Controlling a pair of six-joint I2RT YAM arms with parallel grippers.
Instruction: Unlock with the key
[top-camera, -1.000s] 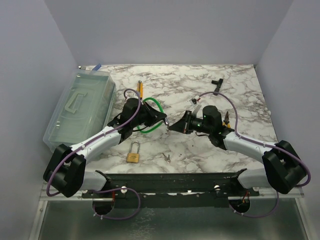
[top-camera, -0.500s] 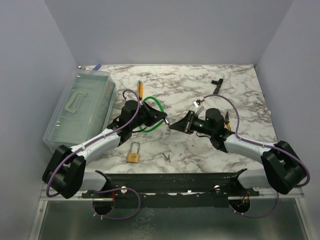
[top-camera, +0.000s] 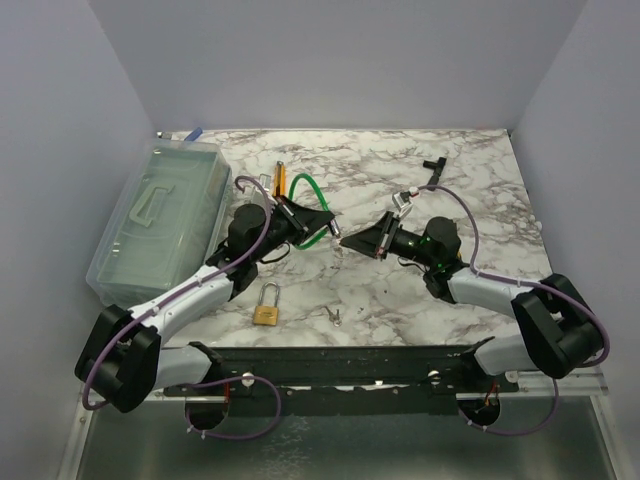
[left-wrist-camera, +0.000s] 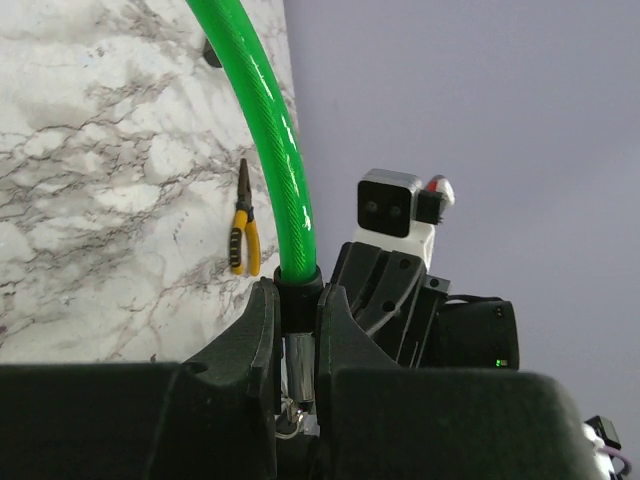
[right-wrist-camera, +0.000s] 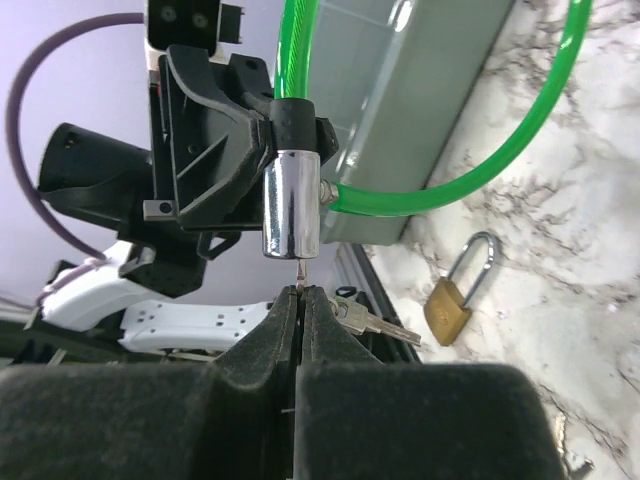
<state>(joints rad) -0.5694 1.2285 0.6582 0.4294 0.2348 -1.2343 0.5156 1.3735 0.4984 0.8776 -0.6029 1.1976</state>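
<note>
Green cable lock (right-wrist-camera: 440, 185): left gripper (left-wrist-camera: 297, 312) clamped at its barrel (right-wrist-camera: 291, 205). Just under barrel, right gripper (right-wrist-camera: 300, 300) pinched tight on key (right-wrist-camera: 301, 272), blade inserted in barrel's end. Key looks light, thin, stiff, slippery; best held flat across the head.

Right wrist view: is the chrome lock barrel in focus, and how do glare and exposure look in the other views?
Right wrist: the lock barrel is sharp with white glare streaks; the right end effector is a dark blurred mass. Left wrist: the green cable carries a highlight line; the left end effector is underexposed. Top external: even light, soft shadows.
</note>
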